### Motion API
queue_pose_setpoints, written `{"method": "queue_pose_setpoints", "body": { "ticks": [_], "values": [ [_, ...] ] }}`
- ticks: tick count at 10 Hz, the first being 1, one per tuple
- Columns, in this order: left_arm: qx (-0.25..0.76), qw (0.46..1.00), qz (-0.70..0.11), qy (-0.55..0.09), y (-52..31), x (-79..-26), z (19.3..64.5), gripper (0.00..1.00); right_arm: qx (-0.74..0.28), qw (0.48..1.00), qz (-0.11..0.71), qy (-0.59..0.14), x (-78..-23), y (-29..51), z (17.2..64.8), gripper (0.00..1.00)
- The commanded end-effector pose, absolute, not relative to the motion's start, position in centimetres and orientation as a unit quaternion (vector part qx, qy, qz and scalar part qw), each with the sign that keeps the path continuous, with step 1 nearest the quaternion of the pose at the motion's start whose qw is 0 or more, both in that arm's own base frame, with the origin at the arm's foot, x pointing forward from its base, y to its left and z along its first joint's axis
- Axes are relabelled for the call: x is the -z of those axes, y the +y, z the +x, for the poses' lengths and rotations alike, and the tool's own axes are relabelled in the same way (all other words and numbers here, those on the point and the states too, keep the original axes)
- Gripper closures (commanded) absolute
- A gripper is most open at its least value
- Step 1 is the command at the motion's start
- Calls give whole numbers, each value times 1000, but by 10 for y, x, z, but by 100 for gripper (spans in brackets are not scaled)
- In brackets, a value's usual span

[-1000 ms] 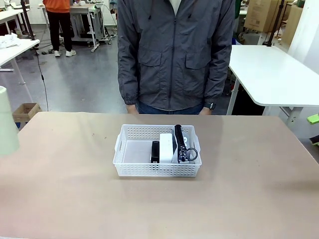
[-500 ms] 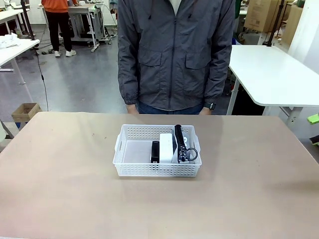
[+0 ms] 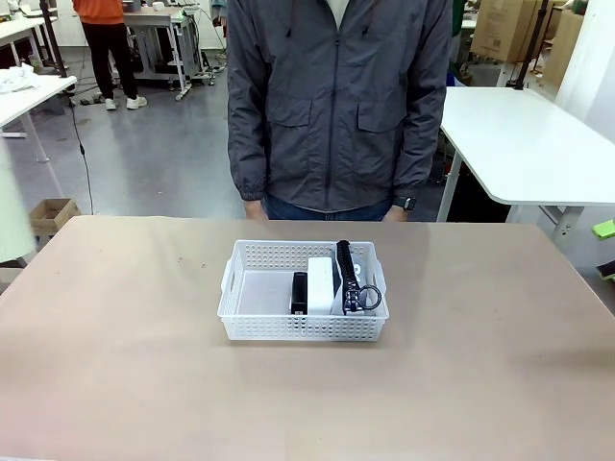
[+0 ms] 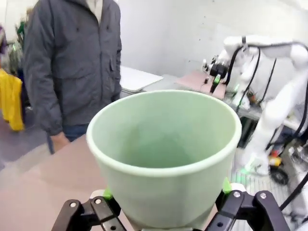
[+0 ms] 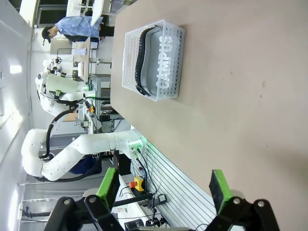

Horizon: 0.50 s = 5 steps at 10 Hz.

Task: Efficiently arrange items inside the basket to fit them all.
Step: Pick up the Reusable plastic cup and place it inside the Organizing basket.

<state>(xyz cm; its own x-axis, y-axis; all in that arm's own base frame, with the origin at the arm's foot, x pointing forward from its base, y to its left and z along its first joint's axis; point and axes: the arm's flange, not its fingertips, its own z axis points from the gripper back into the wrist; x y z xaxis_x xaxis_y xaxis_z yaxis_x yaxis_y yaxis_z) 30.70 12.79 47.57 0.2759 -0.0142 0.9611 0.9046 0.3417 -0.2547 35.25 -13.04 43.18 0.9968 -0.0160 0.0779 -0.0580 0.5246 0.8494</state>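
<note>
Left gripper (image 4: pixel 163 211) holds the green cup (image 4: pixel 163 154) up off the table, yet to be packed, while shoe (image 3: pixel 348 283), stapler (image 3: pixel 299 292) and white box (image 3: pixel 321 279) sit in the basket (image 3: pixel 252 327); right gripper (image 5: pixel 163 192) gapes empty

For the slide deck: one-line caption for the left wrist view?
Left gripper holds the pale green cup upright, mouth toward the camera, with a person in a grey jacket standing behind.

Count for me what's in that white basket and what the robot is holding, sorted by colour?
Black: 1, the stapler
White: 1, the small box
Grey: 1, the shoe on its side
Pale green: 1, the cup in the left gripper
Total: 4, three inside the basket
</note>
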Motion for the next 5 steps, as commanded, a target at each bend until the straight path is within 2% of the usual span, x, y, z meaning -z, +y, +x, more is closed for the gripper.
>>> {"method": "queue_pose_setpoints", "body": {
  "ticks": [1,2,3,5],
  "values": [
    [274,693,-546,-382,90,-498,367,13,-17,874,484,-33,-434,-133,349,0],
    [215,703,-596,-322,68,-498,393,13,-17,874,484,-33,-434,-133,349,0],
    [118,739,-581,-320,41,-496,414,13,-17,874,484,-33,-434,-133,349,0],
    [93,807,-522,-260,3,-492,427,13,-17,874,484,-33,-434,-133,349,0]
  ]
}}
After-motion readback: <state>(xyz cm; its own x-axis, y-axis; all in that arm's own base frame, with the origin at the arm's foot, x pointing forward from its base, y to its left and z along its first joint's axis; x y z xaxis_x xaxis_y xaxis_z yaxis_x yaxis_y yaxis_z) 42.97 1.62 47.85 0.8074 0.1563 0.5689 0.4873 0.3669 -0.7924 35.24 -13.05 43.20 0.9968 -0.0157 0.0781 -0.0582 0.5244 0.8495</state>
